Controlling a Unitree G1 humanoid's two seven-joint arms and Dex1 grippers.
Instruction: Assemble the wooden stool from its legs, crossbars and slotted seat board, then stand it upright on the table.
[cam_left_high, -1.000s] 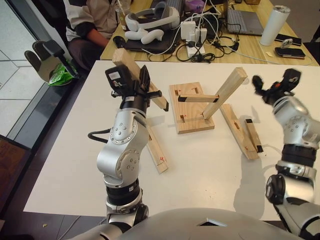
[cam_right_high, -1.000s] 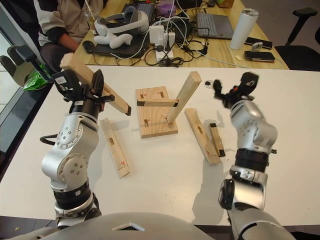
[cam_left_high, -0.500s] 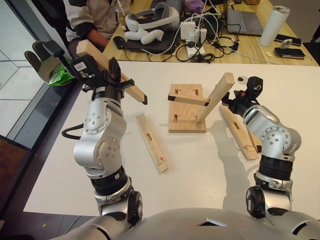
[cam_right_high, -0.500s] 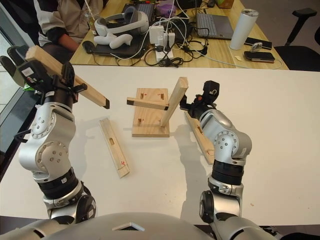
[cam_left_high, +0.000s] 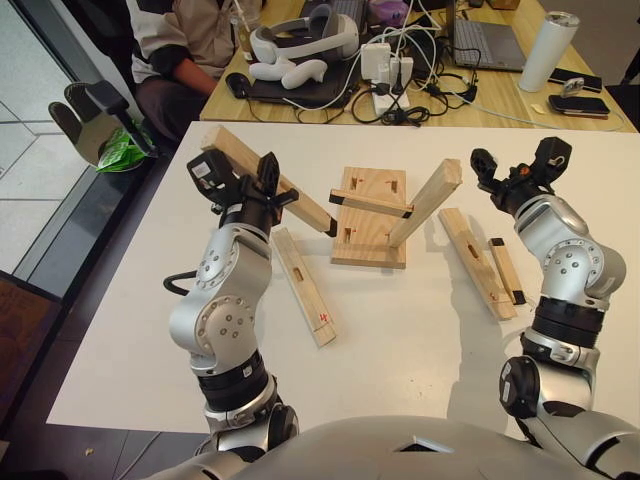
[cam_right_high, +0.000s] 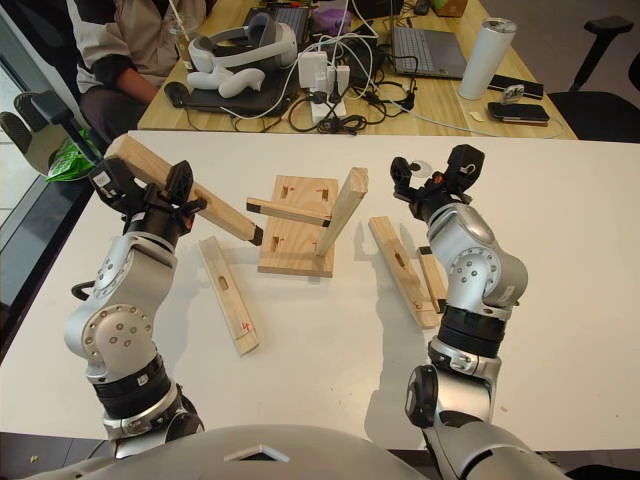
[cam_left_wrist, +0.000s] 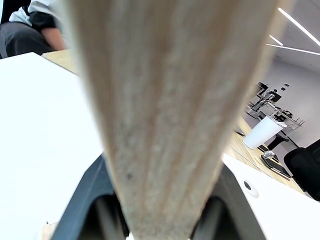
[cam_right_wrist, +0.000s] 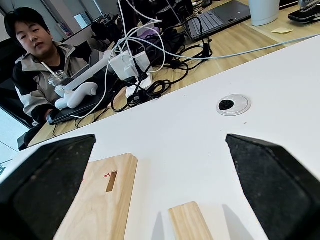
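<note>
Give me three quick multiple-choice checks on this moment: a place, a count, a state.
1. Where is the loose crossbar? A) on the table right of the seat, beside a leg B) atop the seat C) on the floor
2. How many legs lie flat on the table? A) none B) two C) four
3. The right gripper is: A) shut on a leg B) shut on the crossbar C) open
Key: 1A, it lies along the right-hand leg. 2B, one on each side of the seat. 3C, its fingers stand apart, nothing between.
</note>
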